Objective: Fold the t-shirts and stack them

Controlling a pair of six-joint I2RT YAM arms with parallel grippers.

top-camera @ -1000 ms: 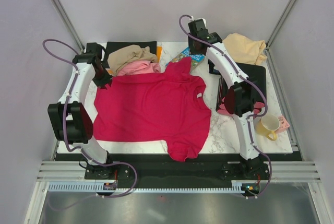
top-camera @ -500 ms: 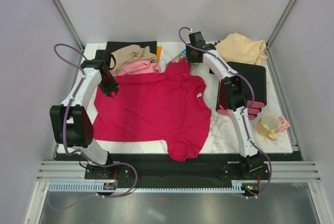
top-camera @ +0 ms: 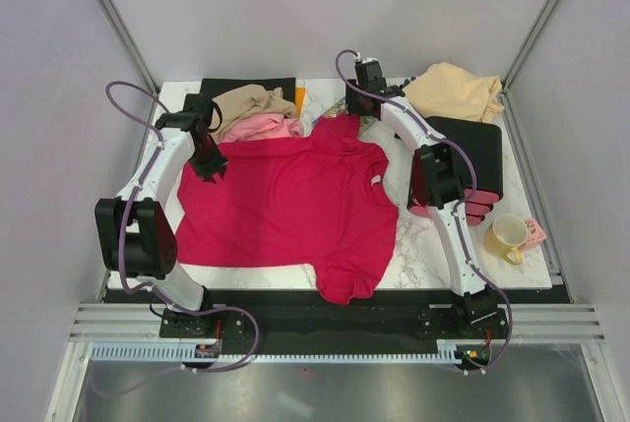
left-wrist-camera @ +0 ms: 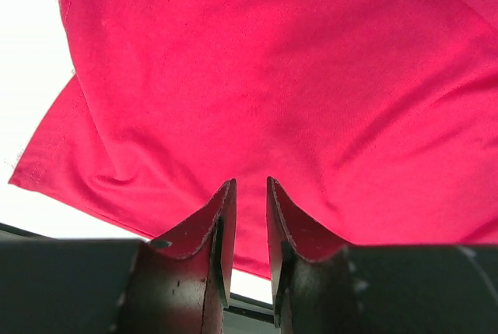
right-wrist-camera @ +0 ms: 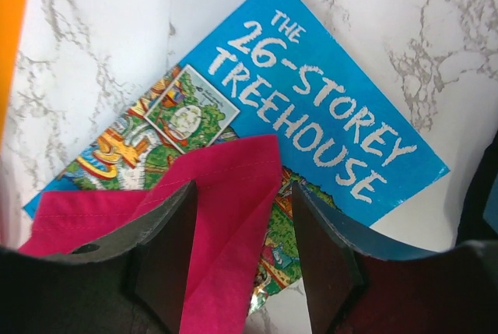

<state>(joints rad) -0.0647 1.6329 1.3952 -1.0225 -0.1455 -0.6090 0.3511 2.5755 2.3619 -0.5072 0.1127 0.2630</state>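
the red shirt (top-camera: 285,211) lies spread flat, front up, across the middle of the marble table (top-camera: 423,245), with one sleeve hanging over the near edge at the bottom of the top view. behind it, in the upper left, the tan shirt (top-camera: 246,102) sits crumpled, and the pink shirt (top-camera: 261,128) is bunched against it, touching the red shirt's far edge. the peach shirt (top-camera: 455,90) lies heaped in the upper right corner, just beyond a black mat (top-camera: 482,147). a cream mug (top-camera: 507,235) stands at the right edge. the left gripper (left-wrist-camera: 250,186) is over the red shirt's upper left corner. its jaws are narrow, with only a thin gap between them, and red cloth fills the wrist view beneath them. i cannot tell whether the tips touch the cloth. the right gripper (right-wrist-camera: 243,194) is at the far end of the red shirt, near the top centre of the top view. its jaws are wide and straddle the tip of the far sleeve without clamping it. that sleeve tip lies on a blue book (right-wrist-camera: 327,139) resting on the marble, and an orange strip (right-wrist-camera: 12,30) shows at the upper left of the right wrist view.
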